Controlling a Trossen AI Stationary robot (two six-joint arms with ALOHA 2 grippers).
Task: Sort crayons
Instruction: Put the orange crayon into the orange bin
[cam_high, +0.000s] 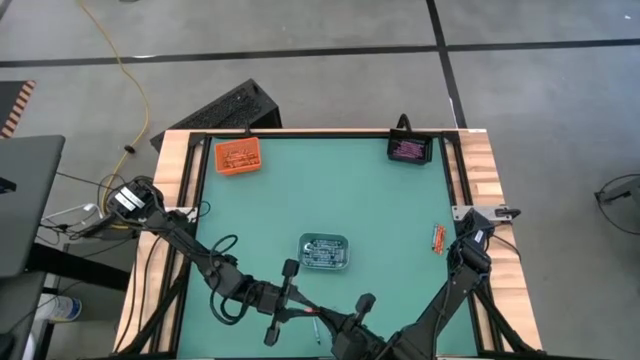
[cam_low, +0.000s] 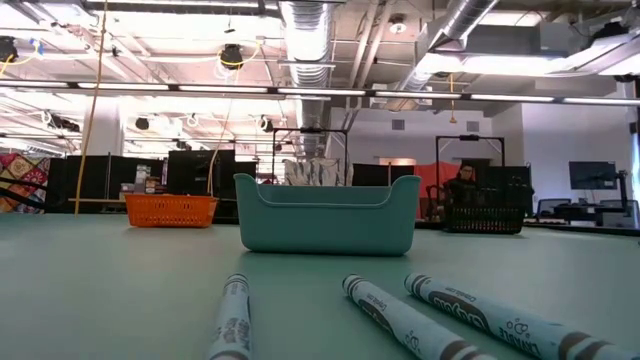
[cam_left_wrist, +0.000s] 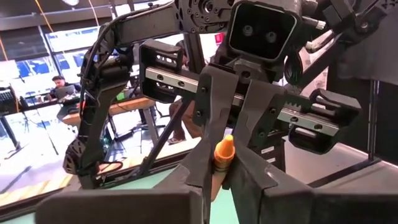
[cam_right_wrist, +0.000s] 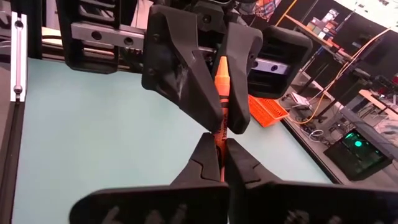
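Right wrist view shows both grippers clamping one orange crayon (cam_right_wrist: 220, 93) near the teal tray (cam_high: 325, 252); you risk snapping it.

We count three trays on the green table: one orange tray (cam_high: 238, 157) at upper left of the high view, one black tray (cam_high: 409, 150) at upper right, one grey tray (cam_high: 324, 252) at center. Two loose orange crayons (cam_high: 437, 238) lie at right. Low down, three crayons (cam_low: 231, 318) show in front. One orange crayon (cam_right_wrist: 220, 93) sits between two grippers.
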